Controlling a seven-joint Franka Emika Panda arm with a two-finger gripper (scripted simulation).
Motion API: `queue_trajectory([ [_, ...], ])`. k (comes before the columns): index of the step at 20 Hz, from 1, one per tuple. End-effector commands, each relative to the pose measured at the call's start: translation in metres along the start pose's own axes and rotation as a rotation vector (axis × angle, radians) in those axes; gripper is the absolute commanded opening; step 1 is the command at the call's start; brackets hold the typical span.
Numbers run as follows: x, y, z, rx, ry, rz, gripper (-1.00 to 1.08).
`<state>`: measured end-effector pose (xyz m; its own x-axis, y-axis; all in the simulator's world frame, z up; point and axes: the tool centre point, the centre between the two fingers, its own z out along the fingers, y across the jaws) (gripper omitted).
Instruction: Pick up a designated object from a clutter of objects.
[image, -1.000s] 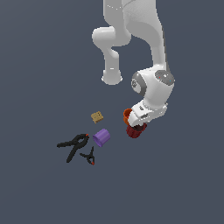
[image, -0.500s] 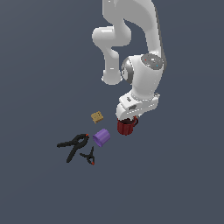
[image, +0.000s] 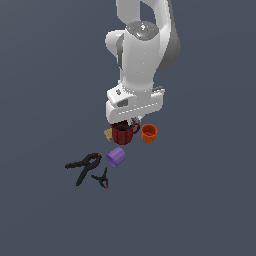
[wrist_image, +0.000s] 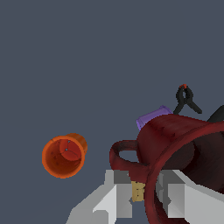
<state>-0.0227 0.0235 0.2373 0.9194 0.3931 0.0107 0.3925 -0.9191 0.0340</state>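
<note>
The dark red ribbed mug (image: 122, 133) hangs under my gripper (image: 130, 121), which is shut on its rim next to the handle. In the wrist view the mug (wrist_image: 175, 135) fills the near side, with one finger (wrist_image: 117, 186) outside the wall and the other inside; the gripper (wrist_image: 146, 183) straddles the rim. The mug appears raised above the surface. The rest of the clutter lies around it: orange cup (image: 149, 133), purple cup (image: 116, 157), tan block (image: 107, 133) partly hidden behind the mug.
Two black clamps with orange tips lie at the exterior view's left, the larger (image: 84, 166) and the smaller (image: 103, 178). The wrist view shows the orange cup (wrist_image: 64, 155), purple cup (wrist_image: 151, 119), one clamp (wrist_image: 187, 99) and the tan block (wrist_image: 138, 191).
The arm has swung toward the exterior view's left, carrying the dark red mug with it and a little upward. The orange cup, hidden before, now shows beside the mug.
</note>
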Motion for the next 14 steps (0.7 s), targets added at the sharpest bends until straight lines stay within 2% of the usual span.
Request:
queue_trajectory([
  [1, -0.007, 0.023, -0.024, 0.0, 0.003, -0.001, -1.0],
  [9, -0.029, 0.095, -0.092, -0.002, 0.002, 0.001, -1.0],
  [14, -0.037, 0.128, -0.124, -0.004, 0.001, 0.001, -1.0],
])
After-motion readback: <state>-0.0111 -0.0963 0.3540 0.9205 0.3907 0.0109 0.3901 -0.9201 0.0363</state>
